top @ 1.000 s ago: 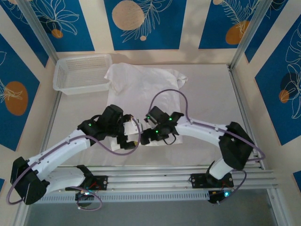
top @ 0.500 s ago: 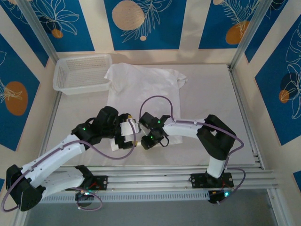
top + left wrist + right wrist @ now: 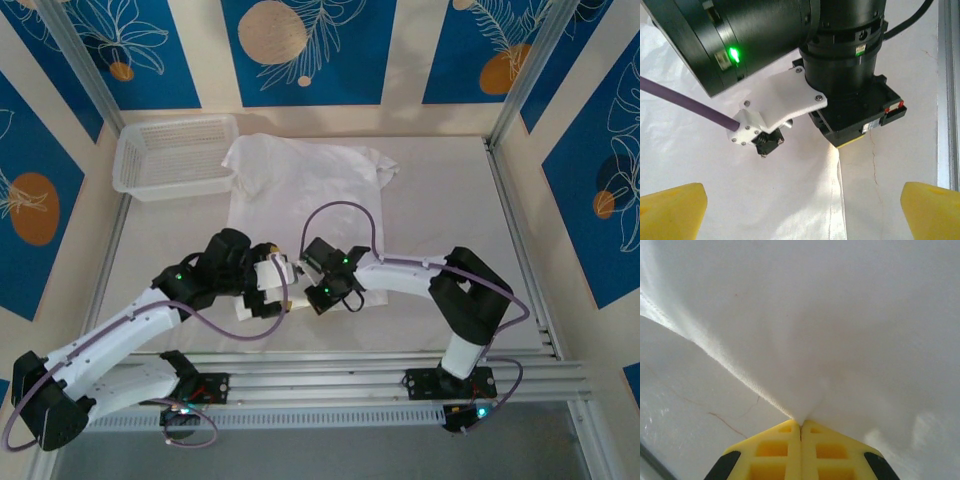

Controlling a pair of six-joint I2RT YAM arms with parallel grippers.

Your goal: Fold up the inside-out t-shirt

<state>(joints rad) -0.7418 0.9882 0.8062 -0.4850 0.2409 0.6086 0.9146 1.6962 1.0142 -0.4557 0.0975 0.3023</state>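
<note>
At the far left the white plastic mesh basket (image 3: 175, 155) sits just where it sat 1 second ago. Beside it the plain white thin cloth t-shirt (image 3: 300, 185) lies spread on the white table (image 3: 450, 210), with its sleeves and neck toward the far wall and its bottom edge down by the 2 arms. The far part of the shirt looks unchanged.

The left gripper (image 3: 270, 298) hangs well above the near edge of the shirt and has barely shifted. Its yellow fingertips (image 3: 670, 210) stay spread wide, 1 over cloth and the other over bare table. The hem (image 3: 841, 200) runs between them, untouched.

The change is on the right. A second ago the right gripper (image 3: 800, 430) hovered with its jaws apart. Since then the arm has tucked its elbow in and the jaws have come together. Seen from its own wrist, the 2 yellow fingers (image 3: 780, 442) are pressed flat against each other and the shirt's edge runs straight into the seam between them. The cloth puckers to a point there — it is pinching the hem.

I'd say that makes half of the pick-up for the first fold. The left side has yet to close on its own stretch of hem, and only then can the edge be lifted and carried toward the neck. A pinch this thin could slip — or catch only 1 layer.
</note>
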